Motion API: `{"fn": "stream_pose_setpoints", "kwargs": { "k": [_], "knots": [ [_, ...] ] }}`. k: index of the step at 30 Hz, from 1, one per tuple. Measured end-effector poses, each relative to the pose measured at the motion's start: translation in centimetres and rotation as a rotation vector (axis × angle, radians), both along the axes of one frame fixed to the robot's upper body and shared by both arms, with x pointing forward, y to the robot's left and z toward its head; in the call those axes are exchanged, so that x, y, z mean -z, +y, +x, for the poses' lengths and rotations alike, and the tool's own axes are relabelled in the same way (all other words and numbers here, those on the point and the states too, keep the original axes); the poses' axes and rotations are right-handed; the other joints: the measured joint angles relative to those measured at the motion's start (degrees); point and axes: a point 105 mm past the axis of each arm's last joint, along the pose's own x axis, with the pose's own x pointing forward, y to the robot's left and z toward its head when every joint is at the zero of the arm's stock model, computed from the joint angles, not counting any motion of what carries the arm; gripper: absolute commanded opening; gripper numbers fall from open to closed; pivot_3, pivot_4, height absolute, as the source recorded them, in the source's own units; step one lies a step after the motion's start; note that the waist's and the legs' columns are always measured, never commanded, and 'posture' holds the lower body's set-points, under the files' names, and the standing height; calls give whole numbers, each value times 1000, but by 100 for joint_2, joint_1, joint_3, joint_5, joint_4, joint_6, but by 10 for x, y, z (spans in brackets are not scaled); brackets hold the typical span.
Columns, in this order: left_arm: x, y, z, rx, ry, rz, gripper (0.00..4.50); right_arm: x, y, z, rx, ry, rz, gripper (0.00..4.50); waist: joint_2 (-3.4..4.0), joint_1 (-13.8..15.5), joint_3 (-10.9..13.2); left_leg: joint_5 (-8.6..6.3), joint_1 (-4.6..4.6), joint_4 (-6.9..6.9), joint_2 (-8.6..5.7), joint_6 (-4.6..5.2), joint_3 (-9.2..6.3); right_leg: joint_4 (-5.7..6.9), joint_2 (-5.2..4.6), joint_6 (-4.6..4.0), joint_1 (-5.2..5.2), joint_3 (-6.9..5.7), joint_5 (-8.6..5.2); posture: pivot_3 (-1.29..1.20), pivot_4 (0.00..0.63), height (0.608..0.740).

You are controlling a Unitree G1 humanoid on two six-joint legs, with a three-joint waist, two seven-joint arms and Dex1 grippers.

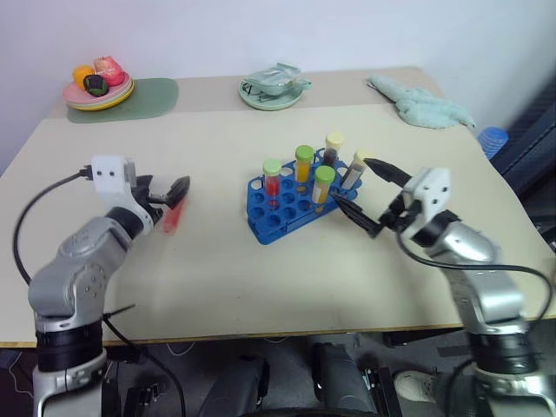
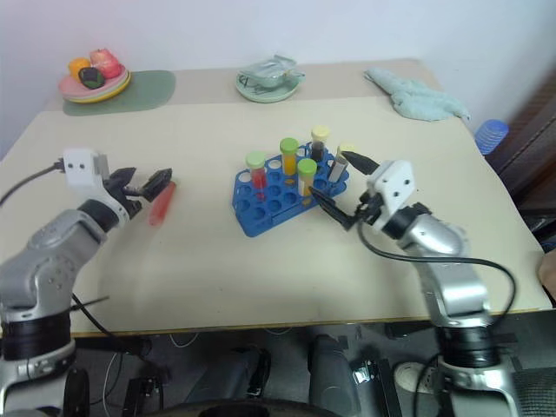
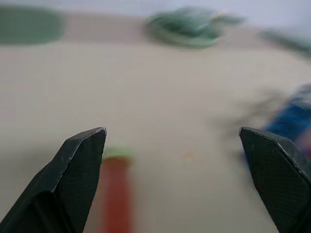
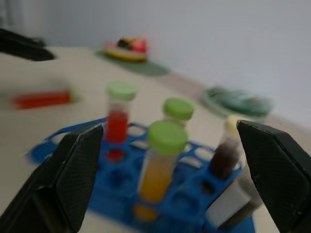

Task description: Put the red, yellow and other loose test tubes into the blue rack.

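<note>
One red tube lies loose beneath your left gripper. Both grippers gape wide, empty. Closing off-centre could roll it away from the blue rack.

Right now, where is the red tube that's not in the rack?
The red tube lies flat on the table, on the robot's left, just beneath the open left tool and well apart from the blue rack.

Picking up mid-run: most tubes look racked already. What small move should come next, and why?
Probably ease the open left gripper down around the red tube lying flat on the table; it looks like the last loose one. The blue rack already holds the other tubes upright, and the right gripper is open beside it, holding nothing.
</note>
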Motion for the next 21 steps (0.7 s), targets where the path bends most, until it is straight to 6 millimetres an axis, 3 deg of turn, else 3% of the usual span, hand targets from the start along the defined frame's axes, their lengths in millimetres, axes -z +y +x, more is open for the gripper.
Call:
{"fn": "stream_pose_setpoints", "kwargs": {
  "k": [2,6,13,21],
  "knots": [
    [-5,8,8,-42,90,23,4500,-8,-6,-10,-48,50,-52,4473,-4,4,2,-1,1,-1,0,2,2,-2,0,1,1,-1,0,0,150,740],
    [-10,6,30,-105,287,-53,4500,-21,-13,-28,-149,157,-145,4473,-15,52,1,-4,-1,-1,1,6,-1,-15,-2,2,5,-9,0,0,150,740],
    [18,4,47,-191,640,-57,4500,-42,-4,-39,-287,216,-202,4473,-23,50,6,-4,-9,-4,1,6,0,-28,-5,4,-1,-11,2,0,150,740],
    [28,0,56,-196,748,-26,4500,-43,4,-38,-345,223,-233,4473,-30,55,10,-5,-15,-3,-1,6,0,-32,-11,6,-3,-12,3,0,150,740]
  ]
}}
